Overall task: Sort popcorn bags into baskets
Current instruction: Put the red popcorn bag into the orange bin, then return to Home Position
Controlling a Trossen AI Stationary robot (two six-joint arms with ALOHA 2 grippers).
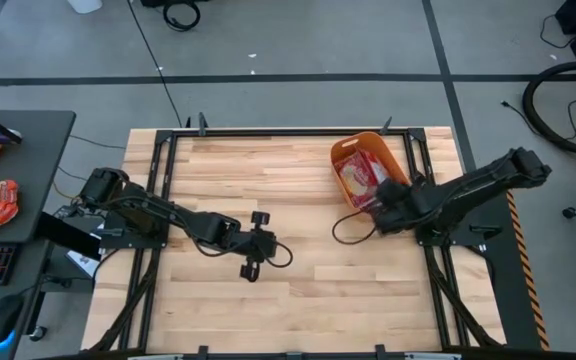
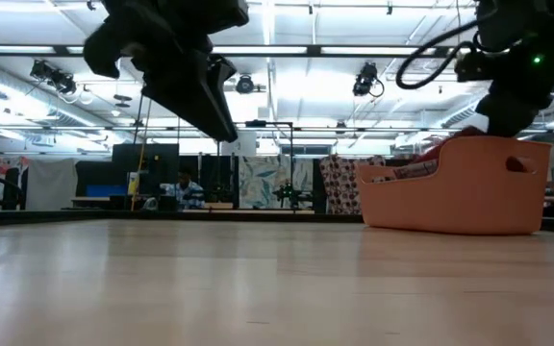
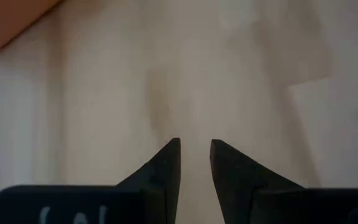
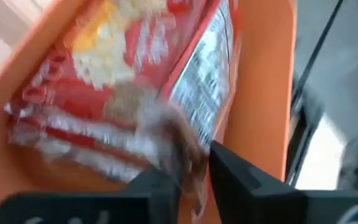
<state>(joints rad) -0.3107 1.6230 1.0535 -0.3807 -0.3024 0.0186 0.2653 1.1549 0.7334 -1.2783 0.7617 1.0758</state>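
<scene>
- Popcorn bags (image 1: 360, 178) lie heaped inside the orange basket (image 1: 400, 152), which sits near the table's (image 1: 298, 290) far right corner; no bag shows on the bare wood anywhere else.
- Right gripper (image 4: 194, 171) is the nearer one by far: it hangs over the basket's near end, and the bags lie straight ahead of and just under its fingertips, their long sides running roughly along the basket's length.
- Its fingers stand a narrow gap apart with the crimped end of a red packet (image 4: 135, 93) showing in and just past that gap; whether they actually pinch that edge I cannot tell.
- Right arm reaches in from the table's right edge, folded at the elbow, wrist tipped down into the basket.
- Left gripper (image 3: 194, 155) hovers over bare wood around the middle of the table, well apart from the basket, fingers nearly closed on nothing, arm stretched out from the left edge.
- Judged from this, the sorting looks almost done; the next move turns on the right gripper coming clear of the basket's walls.
</scene>
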